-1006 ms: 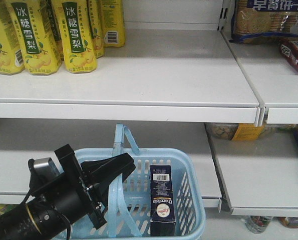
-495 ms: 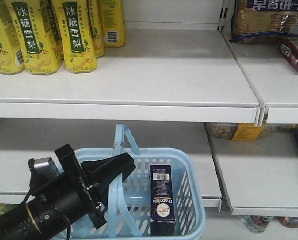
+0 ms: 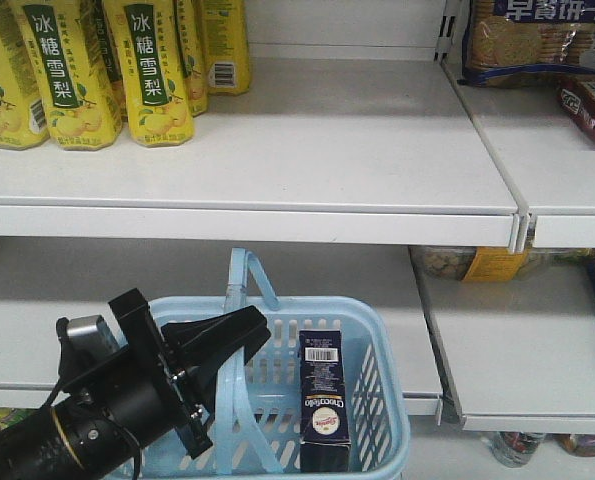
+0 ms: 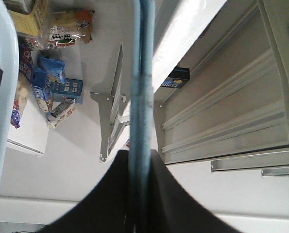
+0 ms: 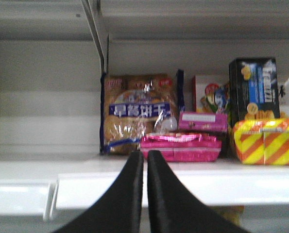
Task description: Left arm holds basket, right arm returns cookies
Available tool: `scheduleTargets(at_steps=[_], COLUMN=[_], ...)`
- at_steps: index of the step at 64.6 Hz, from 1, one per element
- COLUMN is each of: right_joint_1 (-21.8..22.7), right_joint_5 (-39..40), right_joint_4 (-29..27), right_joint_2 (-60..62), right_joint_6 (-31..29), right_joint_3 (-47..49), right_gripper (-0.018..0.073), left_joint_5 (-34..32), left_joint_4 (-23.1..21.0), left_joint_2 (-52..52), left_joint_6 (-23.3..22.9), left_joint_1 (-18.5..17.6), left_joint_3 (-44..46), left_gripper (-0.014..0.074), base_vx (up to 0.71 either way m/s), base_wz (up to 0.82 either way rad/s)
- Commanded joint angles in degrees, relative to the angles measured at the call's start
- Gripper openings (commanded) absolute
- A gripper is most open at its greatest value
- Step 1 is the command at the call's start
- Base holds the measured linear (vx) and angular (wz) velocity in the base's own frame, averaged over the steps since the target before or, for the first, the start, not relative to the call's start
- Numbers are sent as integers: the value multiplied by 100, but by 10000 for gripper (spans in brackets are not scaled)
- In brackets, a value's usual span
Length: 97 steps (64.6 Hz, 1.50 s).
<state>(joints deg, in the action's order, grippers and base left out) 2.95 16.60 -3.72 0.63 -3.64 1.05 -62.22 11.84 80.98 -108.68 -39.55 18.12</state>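
Note:
The light blue basket (image 3: 385,372) hangs low in front of the shelves. My left gripper (image 3: 249,332) is shut on its raised handle (image 3: 239,285). In the left wrist view the handle (image 4: 142,73) runs straight up from between the pinched black fingers of the left gripper (image 4: 140,156). The cookies (image 3: 324,400), a dark navy box with a white barcode label, stand upright inside the basket at its right side. My right gripper (image 5: 145,154) is shut with nothing between its fingers. It faces a shelf edge and does not appear in the front view.
Yellow pear-drink bottles (image 3: 77,70) stand on the upper shelf (image 3: 277,150) at the left. Biscuit packs (image 3: 537,40) lie at the upper right. Ahead of the right gripper are a biscuit bag (image 5: 137,111), pink packs (image 5: 180,145), a dark box (image 5: 253,87) and a striped pack (image 5: 265,141).

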Motion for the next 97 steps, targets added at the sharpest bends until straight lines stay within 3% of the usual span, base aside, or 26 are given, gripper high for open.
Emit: scheduleTargets(at_steps=[1, 24, 46, 61, 68, 79, 97], right_joint_1=[44, 44, 44, 44, 44, -42, -918], right_joint_5=[451, -78, -1930, -3209, -3570, -3981, -4481], right_joint_4=[30, 41, 23, -79, -360, -779, -801], right_joint_2=[70, -1024, -2541, -3277, -3468, -3706, -4075], right_joint_6=[-34, -39, 3, 579, 586, 561, 557], right_joint_3=[582, 2584, 4425, 5033, 5069, 5069, 5069], right_gripper=[-9, -9, -6, 13, 57, 223, 522], left_joint_5=[-1646, -1646, -1646, -1646, -1646, -1646, -1646], left_joint_4=[-93, -93, -93, -93, -93, -93, -93], left_joint_2=[-186, -186, -186, -186, -186, -186, -186], left_joint_6=[-3, -3, -3, -3, -3, -3, -3], left_joint_1=[-42, -42, -42, -42, -42, -42, -42], left_joint_3=[155, 155, 155, 155, 155, 155, 155], left_gripper=[0, 0, 0, 0, 0, 0, 0], base_vx=[0, 0, 0, 0, 0, 0, 0], base_wz=[0, 0, 0, 0, 0, 0, 0])
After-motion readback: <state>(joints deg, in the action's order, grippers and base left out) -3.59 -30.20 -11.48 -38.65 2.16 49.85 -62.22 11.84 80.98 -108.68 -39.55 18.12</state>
